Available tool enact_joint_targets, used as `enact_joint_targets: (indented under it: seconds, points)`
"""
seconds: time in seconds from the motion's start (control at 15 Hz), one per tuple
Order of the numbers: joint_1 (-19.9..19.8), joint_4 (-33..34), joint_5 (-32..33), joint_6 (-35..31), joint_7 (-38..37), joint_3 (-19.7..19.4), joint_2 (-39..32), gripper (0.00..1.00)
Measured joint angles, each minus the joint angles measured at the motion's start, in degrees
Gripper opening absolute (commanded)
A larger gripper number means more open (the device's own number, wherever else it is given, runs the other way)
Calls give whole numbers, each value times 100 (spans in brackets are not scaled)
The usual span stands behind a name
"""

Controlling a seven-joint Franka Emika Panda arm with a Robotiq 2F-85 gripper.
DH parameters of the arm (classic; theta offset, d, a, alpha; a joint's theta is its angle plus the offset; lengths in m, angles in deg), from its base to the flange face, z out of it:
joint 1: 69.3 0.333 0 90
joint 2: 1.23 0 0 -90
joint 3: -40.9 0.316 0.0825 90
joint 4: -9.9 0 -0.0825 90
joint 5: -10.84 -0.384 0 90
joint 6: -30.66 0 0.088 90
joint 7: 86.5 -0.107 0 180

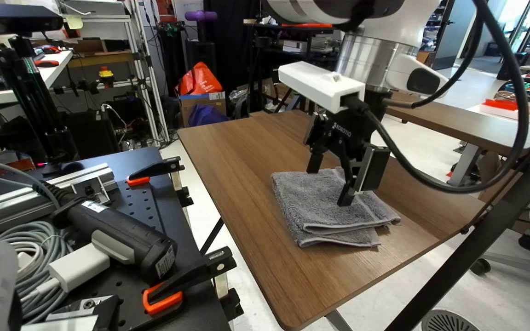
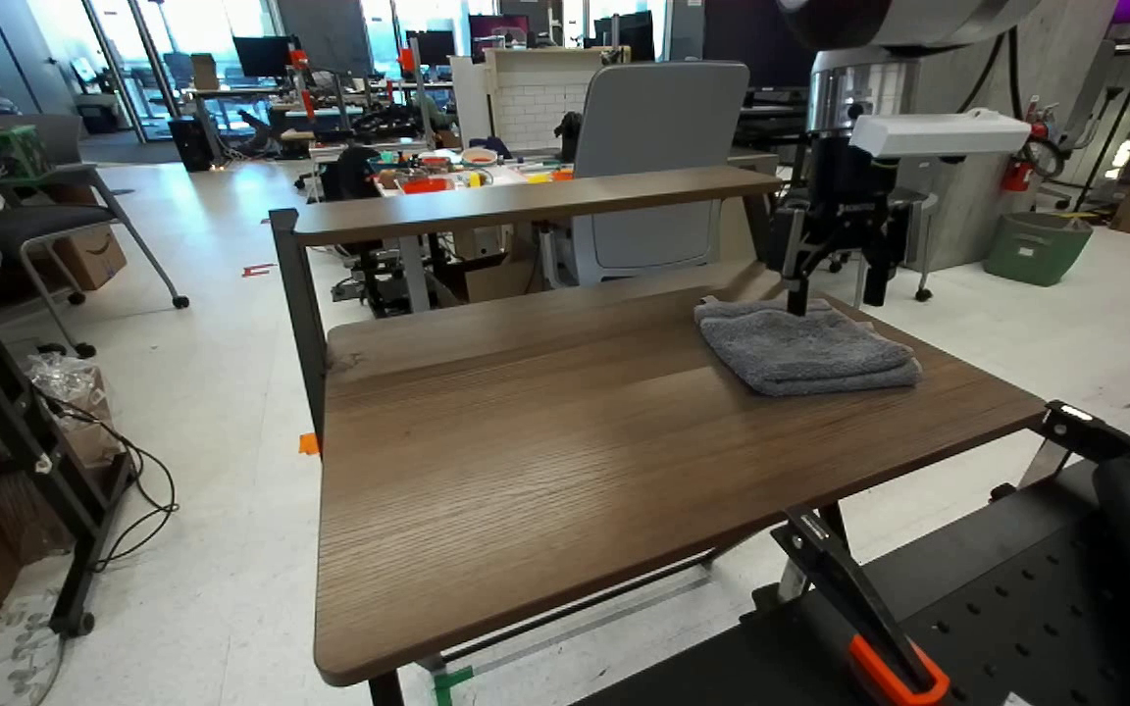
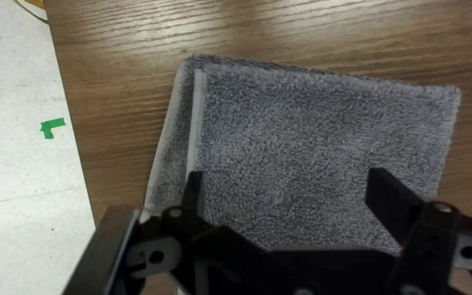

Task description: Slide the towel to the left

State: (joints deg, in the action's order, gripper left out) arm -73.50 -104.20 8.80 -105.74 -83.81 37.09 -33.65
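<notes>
wrist view: one grey terry towel [image 3: 322, 139], folded in layers with pale hems offset along one side, lying on a brown wood-grain tabletop [image 3: 109, 102]; one black robotiq gripper [image 3: 286, 176], its two fingers [image 3: 391, 196] spread wide apart over the towel, whether the tips touch it not to be told. in both exterior views: the towel, edges rumpled, beneath the gripper and nearer one end of the tabletop. further, in an exterior view: a black clamp [image 1: 191, 277] with orange parts at the edge of a black perforated bench [image 1: 141, 204] beside the tabletop.
</notes>
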Motion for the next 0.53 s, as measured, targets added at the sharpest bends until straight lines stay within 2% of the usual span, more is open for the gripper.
enact_joint_targets:
  seconds: [0.53]
  points:
    - [171, 540, 29, 1, -422, 70, -771, 100]
